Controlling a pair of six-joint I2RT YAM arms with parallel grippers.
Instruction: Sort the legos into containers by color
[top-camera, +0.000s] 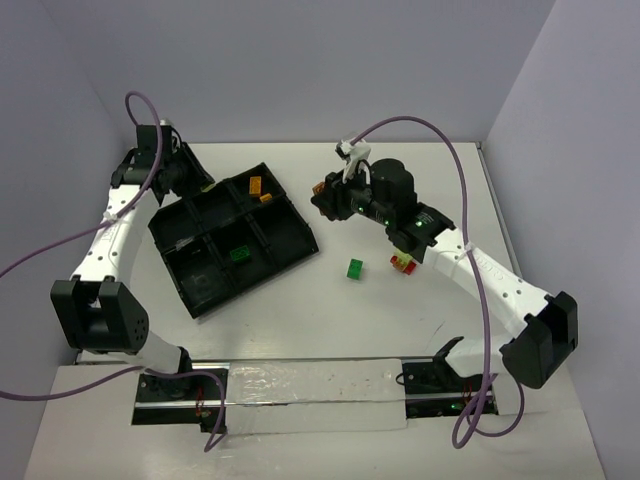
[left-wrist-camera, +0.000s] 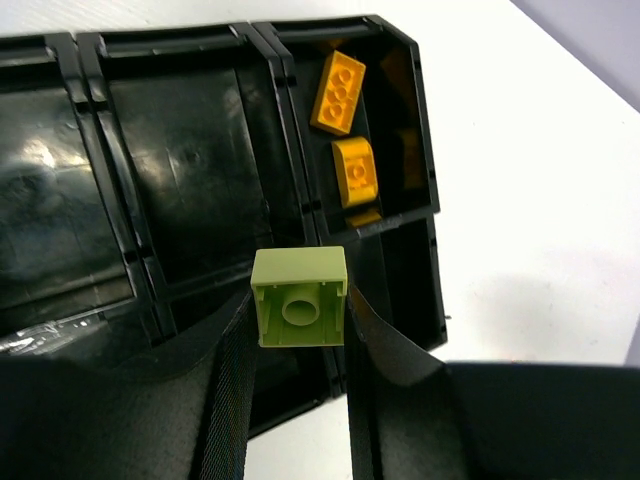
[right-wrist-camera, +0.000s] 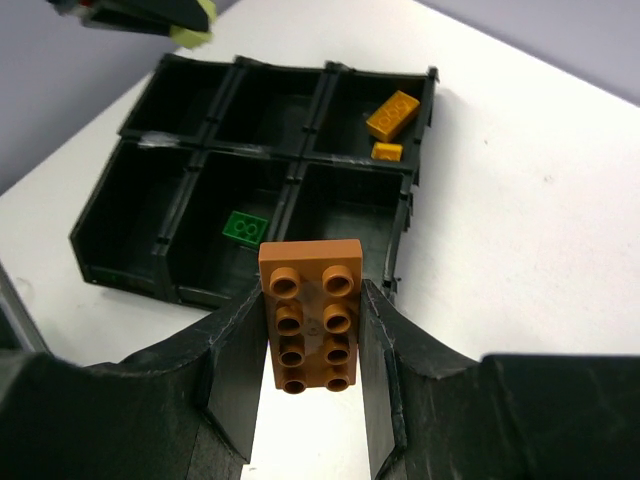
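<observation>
Yellow-green lego (left-wrist-camera: 299, 297), hollow underside toward the wrist, sits pinched in the left gripper (left-wrist-camera: 300, 325), with the tray (left-wrist-camera: 428, 130) just ahead and below, likely awaiting its own compartment. The right gripper (right-wrist-camera: 312, 345) clamps an orange-brown lego (right-wrist-camera: 312, 300), studs toward the wrist, its long axis upright, across the fingers.

A small yellow-green square plastic brick (left-wrist-camera: 299, 297) is pinched in the left gripper (left-wrist-camera: 300, 320), hollow bottom showing. A flat brown-orange plastic brick with eight bumps (right-wrist-camera: 311, 315) is pinched in the right gripper (right-wrist-camera: 312, 330). Ahead of both lies the black plastic tray with six boxes (right-wrist-camera: 280, 163). One corner box holds two orange bricks (right-wrist-camera: 392, 114). A green brick (right-wrist-camera: 245, 228) lies in the box just ahead of the right gripper. Another green brick (top-camera: 355, 268) and a red and yellow-green clump (top-camera: 404, 263) lie outside the tray, behind that gripper.
</observation>
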